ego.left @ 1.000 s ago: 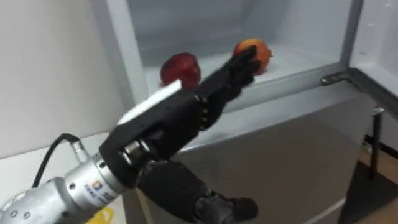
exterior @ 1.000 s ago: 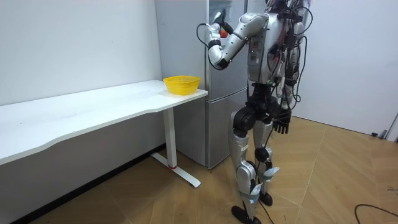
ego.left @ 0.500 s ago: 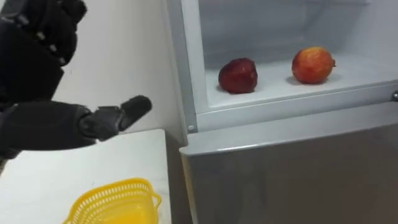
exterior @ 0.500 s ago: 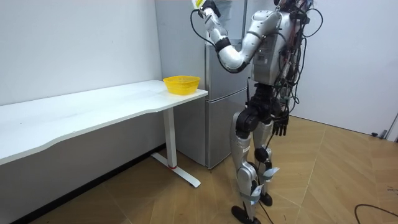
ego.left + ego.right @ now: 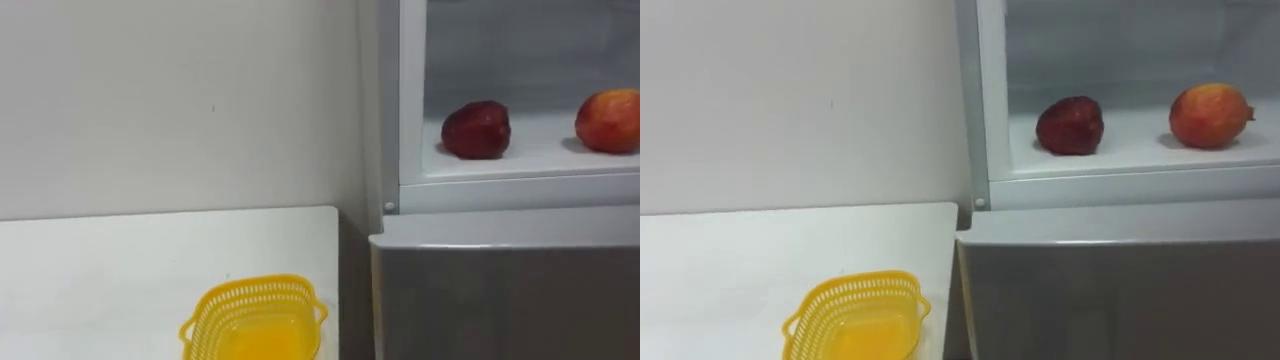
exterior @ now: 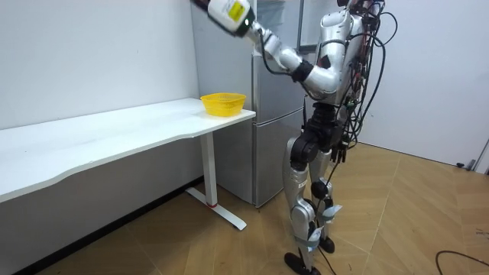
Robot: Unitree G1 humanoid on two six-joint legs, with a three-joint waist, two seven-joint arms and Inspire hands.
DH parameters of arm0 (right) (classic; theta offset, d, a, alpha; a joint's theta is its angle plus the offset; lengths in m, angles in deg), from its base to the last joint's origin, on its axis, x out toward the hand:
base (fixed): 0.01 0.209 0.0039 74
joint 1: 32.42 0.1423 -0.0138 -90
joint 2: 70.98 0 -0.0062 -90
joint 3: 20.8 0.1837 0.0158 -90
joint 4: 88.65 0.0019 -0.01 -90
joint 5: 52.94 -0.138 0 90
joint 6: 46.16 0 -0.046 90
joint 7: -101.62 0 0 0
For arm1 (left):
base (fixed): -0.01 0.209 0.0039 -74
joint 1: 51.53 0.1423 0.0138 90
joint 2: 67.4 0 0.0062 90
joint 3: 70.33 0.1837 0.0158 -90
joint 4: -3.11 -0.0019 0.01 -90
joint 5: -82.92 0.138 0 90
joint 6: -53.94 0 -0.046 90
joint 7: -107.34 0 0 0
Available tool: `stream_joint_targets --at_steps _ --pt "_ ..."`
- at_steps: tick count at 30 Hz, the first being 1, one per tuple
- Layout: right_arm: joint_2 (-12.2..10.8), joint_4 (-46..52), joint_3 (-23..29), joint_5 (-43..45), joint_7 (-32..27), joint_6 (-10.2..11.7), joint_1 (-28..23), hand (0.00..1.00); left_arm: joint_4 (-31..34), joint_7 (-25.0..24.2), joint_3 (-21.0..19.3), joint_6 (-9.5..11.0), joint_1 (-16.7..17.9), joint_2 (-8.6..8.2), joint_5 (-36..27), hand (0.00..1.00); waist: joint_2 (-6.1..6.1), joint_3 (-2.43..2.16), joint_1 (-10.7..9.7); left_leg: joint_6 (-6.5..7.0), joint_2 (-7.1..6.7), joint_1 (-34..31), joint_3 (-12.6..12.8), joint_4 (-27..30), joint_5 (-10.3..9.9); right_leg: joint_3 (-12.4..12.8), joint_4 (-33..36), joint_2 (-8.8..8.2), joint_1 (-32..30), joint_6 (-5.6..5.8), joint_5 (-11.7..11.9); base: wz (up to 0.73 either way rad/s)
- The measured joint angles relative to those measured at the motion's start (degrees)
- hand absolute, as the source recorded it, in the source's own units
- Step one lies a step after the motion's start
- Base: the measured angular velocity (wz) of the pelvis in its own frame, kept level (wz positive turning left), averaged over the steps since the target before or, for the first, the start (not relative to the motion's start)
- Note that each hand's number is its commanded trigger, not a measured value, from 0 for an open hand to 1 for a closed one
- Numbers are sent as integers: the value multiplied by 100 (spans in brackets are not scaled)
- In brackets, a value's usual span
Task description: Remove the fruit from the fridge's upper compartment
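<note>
The upper part of the fridge [image 5: 400, 100] stands open, and two fruits lie on its white shelf [image 5: 540, 162]. The dark red apple [image 5: 476, 130] sits at the left, near the door frame. The orange-red apple [image 5: 610, 120] sits well to its right, with a clear gap between them. Neither is touched by a hand. Below the shelf, the grey lower door [image 5: 500, 300] is closed.

Left of the fridge, a white table [image 5: 120, 260] runs along the plain wall [image 5: 180, 100]. A yellow basket [image 5: 250, 292] stands at the table's right end, near the fridge (its mesh sides are upright, and nothing can be made out inside).

In the room view the robot stands upright on the wooden floor, close in front of the fridge. Its left arm is stretched high toward the room view's left, above the basket end of the table. The left hand [image 6: 199, 4] is cut by the top edge, so I cannot tell whether its fingers are curled or what they hold. The right hand [image 6: 341, 149] seems to hang low by the hip; its fingers are too small to read.
</note>
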Motion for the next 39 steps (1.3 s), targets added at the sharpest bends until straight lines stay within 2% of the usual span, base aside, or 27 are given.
stream_joint_targets --at_steps 3,7,10,11,13,15,16,18,19,21,25,27,29,31,33,34,36,37,39 --pt "-27 -30 -16 -29 4 0 0 0 -345 528 35 6 426 -262 2 0 -20 4 2 0 -19 -1 -91 2 0 -7 -10 -6 27 10 -14 10" --pt "-28 -10 -3 4 13 -41 -12 0 -994 997 34 82 660 -342 -1 0 -51 -13 12 2 -44 -4 -102 2 1 -47 18 -46 29 21 -43 4" --pt "-29 108 -5 -2 86 -66 -31 0 -1716 1215 45 150 711 -495 -175 0 -103 -38 41 3 -57 -55 -92 0 1 -125 22 -82 8 29 -47 3" --pt "-33 106 -2 17 120 -66 -28 0 -2219 1273 99 217 767 -532 -175 0 -105 -48 41 3 -59 -36 -91 -1 1 -117 22 -86 10 31 -47 0" --pt "-46 126 -9 17 133 -66 -29 0 -2737 1373 260 208 870 -712 -175 0 -125 -59 29 3 -62 -24 -90 -6 1 -104 18 -82 23 32 -47 -2" --pt "-61 122 -6 17 130 -73 -25 0 -3427 1379 566 207 942 -968 -276 0 -182 -48 71 3 -62 9 -94 -19 1 -120 0 -81 70 33 -47 2" --pt "-64 117 -7 13 131 -77 -26 0 -3653 1377 678 207 939 -993 -373 0 -199 -41 71 4 -62 9 -96 -20 1 -130 -8 -82 94 35 -49 10" --pt "-68 108 1 12 185 -96 -19 0 -4521 1341 982 204 894 -996 -708 0 -248 -40 27 5 -67 32 -162 -18 -1 -156 -42 -79 152 42 -66 14" --pt "-70 121 1 12 212 -100 -19 0 -4700 1333 1037 203 892 -997 -820 0 -263 -43 9 5 -66 33 -163 -19 -1 -160 -62 -72 165 41 -65 11" --pt "-70 142 4 10 260 -113 -16 0 -5463 1220 1225 209 849 -997 -1018 0 -275 -42 5 4 -59 38 -162 -20 -1 -159 -68 -65 173 37 -62 2" --pt "-83 124 2 -1 268 -137 7 0 -6860 830 1627 203 768 -981 -961 0 -270 -41 -34 4 -55 51 -133 -26 -1 -142 -69 -66 177 36 -60 -3" --pt "-95 120 53 24 256 -135 63 0 -7660 525 1724 128 732 -1046 -837 0 -275 -40 -42 4 -42 129 -41 -59 -1 -32 -67 -44 183 35 -59 -19" --pt "-96 104 108 15 219 -119 72 0 -8137 284 1760 22 670 -1054 -530 0 -288 -35 -111 4 -41 180 -2 -85 -1 -17 -89 -42 244 40 -62 -9" --pt "-93 110 151 9 173 -118 133 0 -8394 71 1970 -73 662 -1054 -132 0 -305 -25 -202 4 -38 213 15 -137 -1 -9 -88 -39 246 46 -66 0" --pt "-95 122 146 -79 65 -83 258 0 -8444 -226 2448 -204 586 -1038 630 0 -320 -13 -297 4 -38 218 46 -135 -1 -19 -88 -46 264 50 -64 2" --pt "-99 120 145 -114 33 -62 303 0 -8444 -307 2559 -224 540 -1040 801 0 -327 -11 -341 4 -39 217 71 -134 -1 -30 -87 -51 269 53 -66 11" --pt "-165 261 174 -364 -158 -2 468 0 -8444 -529 2982 -313 237 -1038 1309 0 -361 11 -525 7 -26 169 175 -130 2 -11 -80 -43 224 61 -70 3" --pt "-187 379 181 -399 -218 24 468 0 -8443 -576 3078 -324 137 -1038 1415 0 -364 14 -539 11 -18 153 243 -129 4 19 -76 -36 195 60 -65 -18" --pt "-254 630 181 -577 -482 258 552 0 -8442 -805 3375 -321 -149 -1035 1715 0 -375 27 -620 13 8 137 403 -141 6 164 -80 13 119 54 -32 -32"
